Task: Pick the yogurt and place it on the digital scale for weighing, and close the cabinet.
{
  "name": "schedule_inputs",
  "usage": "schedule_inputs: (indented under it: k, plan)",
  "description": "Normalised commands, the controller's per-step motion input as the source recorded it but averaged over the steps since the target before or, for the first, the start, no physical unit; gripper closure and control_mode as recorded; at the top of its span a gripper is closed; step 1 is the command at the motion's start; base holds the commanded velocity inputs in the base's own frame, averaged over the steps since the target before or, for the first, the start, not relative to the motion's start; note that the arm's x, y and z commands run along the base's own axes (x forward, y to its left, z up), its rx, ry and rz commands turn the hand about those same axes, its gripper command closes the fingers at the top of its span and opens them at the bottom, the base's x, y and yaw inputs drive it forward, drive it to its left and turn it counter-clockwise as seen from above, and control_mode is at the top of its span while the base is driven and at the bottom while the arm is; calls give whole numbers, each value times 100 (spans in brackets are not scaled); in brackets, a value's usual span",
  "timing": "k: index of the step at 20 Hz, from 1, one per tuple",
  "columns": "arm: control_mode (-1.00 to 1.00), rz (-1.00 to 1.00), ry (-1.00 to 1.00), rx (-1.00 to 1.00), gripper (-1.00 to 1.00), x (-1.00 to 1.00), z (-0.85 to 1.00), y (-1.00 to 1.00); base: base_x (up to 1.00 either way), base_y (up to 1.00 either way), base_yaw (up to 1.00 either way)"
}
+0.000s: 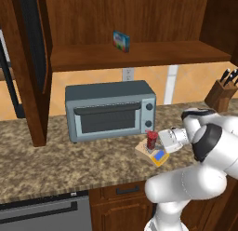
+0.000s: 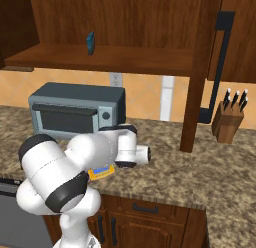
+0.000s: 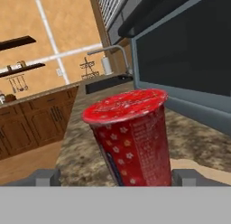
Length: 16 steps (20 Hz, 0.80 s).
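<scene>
The yogurt [image 1: 151, 139], a small red cup with a red lid, stands upright on the tan digital scale [image 1: 157, 155] in front of the toaster oven's right end. My gripper [image 1: 157, 142] reaches in from the right at cup height. In the hand view the yogurt [image 3: 131, 137] stands between my gripper's [image 3: 116, 178] fingertips [image 3: 45, 177], which are spread wide with a gap on each side, so it is open. The scale's blue display [image 2: 100, 173] peeks out from behind my arm. The cabinet [image 1: 139, 20] above the counter stands open, its doors [image 2: 200, 67] swung outward.
A grey toaster oven [image 1: 110, 110] sits on the granite counter [image 1: 56, 155] just behind the scale. A blue-green box [image 1: 122, 40] stands on the cabinet shelf. A knife block [image 1: 222, 92] is at the counter's far right. The left cabinet door [image 1: 30, 62] hangs down toward the counter.
</scene>
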Motion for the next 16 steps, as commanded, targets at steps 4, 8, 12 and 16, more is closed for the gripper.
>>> schedule_inputs:
  k: [4, 8, 12, 16]
  plan:
    - [-100, -1, -2, 3, -100, -15, 0, -26, 0, 0, 0]
    - [-100, -4, -9, 7, -100, -34, 0, -42, 0, 0, 0]
    - [-100, -5, -39, 2, -100, -58, 53, -20, 0, 0, 0]
    - [-100, -5, -52, 2, -100, -80, 80, -33, 0, 0, 0]
